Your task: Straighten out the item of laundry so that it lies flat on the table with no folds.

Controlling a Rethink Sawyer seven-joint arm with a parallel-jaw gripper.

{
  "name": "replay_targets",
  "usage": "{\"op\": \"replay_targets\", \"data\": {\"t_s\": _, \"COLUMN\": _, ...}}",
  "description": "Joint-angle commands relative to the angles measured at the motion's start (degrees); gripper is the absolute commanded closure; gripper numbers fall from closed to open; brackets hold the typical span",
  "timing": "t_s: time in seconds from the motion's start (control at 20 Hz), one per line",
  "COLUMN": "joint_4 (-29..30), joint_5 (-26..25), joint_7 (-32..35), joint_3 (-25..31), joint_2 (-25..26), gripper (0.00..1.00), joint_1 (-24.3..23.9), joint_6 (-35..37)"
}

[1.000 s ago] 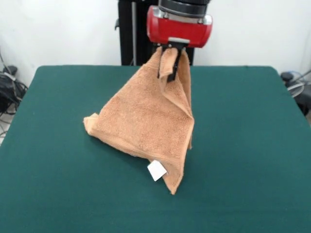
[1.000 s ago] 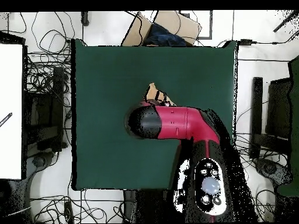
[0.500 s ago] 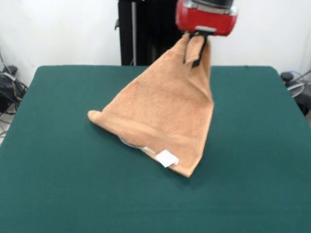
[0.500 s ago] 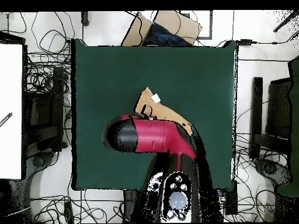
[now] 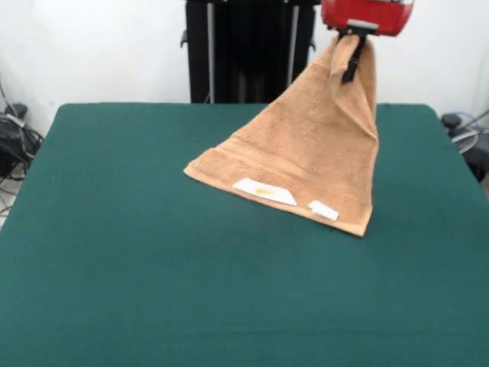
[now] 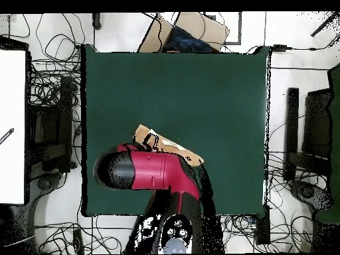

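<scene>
Green surface (image 5: 114,267) fills most of your front view, w/ a white wall and black pedestal behind it. Your pincer (image 5: 353,53) sits at the top edge, right of centre, under the red arm head (image 5: 367,14), clamped on one corner of the towel (image 5: 306,157). That corner is lifted well off the surface; the rest of the towel fans down and to the left in a taut triangle. Its lower edge lies on the surface, running from the left corner down to the right corner, w/ a woven band just above it. Two white tags (image 5: 263,191) show near that lower edge, the bigger one left, the smaller one right, close together.

Overhead, the arm (image 6: 149,171) covers most of the towel (image 6: 163,143); you see only a tan strip poking out beside it, in the half of the surface (image 6: 212,86) nearer the base. Cables (image 6: 50,93) clutter the floor round the surface, and a cardboard box (image 6: 189,30) sits at the far edge.
</scene>
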Motion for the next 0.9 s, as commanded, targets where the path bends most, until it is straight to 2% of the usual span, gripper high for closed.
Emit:
{"op": "replay_targets", "data": {"t_s": 0.05, "joint_4": 7.6, "joint_5": 4.3, "joint_7": 13.7, "joint_3": 0.8, "joint_2": -0.3, "gripper": 0.00, "joint_1": -0.6, "joint_6": -4.1}}
{"op": "replay_targets", "data": {"t_s": 0.25, "joint_4": 7.1, "joint_5": 3.7, "joint_7": 15.0, "joint_3": -0.9, "joint_2": -0.5, "gripper": 0.00, "joint_1": 1.5, "joint_6": -3.5}}
{"op": "replay_targets", "data": {"t_s": 0.6, "joint_4": 6.9, "joint_5": 4.0, "joint_7": 15.2, "joint_3": -1.7, "joint_2": -0.2, "gripper": 0.00, "joint_1": 2.1, "joint_6": -4.9}}
{"op": "replay_targets", "data": {"t_s": 0.7, "joint_4": 7.6, "joint_5": 5.3, "joint_7": 17.7, "joint_3": -2.7, "joint_2": -0.2, "gripper": 0.00, "joint_1": 3.2, "joint_6": -4.8}}
{"op": "replay_targets", "data": {"t_s": 0.9, "joint_4": 8.1, "joint_5": 6.5, "joint_7": 17.1, "joint_3": -2.7, "joint_2": -1.2, "gripper": 0.00, "joint_1": 3.2, "joint_6": -4.4}}
